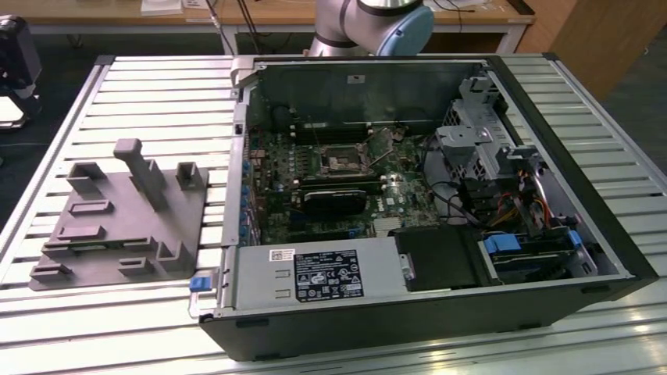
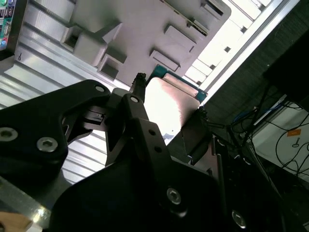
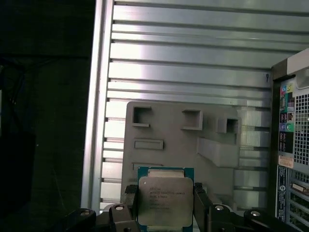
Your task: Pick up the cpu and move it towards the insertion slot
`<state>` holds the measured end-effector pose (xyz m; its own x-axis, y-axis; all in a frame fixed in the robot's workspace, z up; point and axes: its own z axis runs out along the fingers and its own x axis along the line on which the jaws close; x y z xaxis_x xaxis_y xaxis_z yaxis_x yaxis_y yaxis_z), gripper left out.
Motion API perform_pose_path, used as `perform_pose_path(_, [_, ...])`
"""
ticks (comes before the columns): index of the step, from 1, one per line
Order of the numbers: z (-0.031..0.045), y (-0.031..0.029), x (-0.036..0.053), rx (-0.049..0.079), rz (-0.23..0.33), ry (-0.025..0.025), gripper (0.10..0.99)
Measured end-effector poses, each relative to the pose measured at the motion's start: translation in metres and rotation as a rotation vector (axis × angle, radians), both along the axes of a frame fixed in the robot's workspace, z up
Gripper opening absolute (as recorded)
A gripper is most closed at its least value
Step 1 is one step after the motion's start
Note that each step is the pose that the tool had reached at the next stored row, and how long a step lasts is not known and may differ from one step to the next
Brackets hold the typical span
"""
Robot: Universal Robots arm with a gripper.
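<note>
cpu point(image 3: 161, 205) sits between the jaws of the gripper point(image 3: 164, 195), pinched on two opposite edges, silver lid facing the first wrist camera. Fingers point(image 3: 200, 200) press against its rim, one per side. Second wrist view shows the same grip: gripper point(image 2: 170, 96) clamped on the chip's edges, silver lid bright with glare. Chip is square, so no long axis to speak of; the grip line runs straight across it.

cpu reads as lifted clear of the grey fixture plate point(image 3: 183, 140), which lies on the slatted table point(image 3: 193, 72) behind it.

Key relation: insertion slot point(image 1: 342, 161) is just above centre of the exterior frame, on the motherboard point(image 1: 273, 187) inside the open case point(image 1: 615, 234). The plate is at lower left, so the slot lies toward the exterior view's right of it.

Arm joint point(image 1: 380, 19) is at top centre of the exterior frame, behind the case. Wrist looks pointed down at the table.
</note>
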<state>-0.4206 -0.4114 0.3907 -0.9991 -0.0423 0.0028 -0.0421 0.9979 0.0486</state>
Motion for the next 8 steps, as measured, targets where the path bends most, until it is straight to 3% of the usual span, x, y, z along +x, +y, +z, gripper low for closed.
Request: perform_pose_path(8, [0.0000, 0.0000, 0.0090, 0.000, 0.000, 0.0000, 0.545])
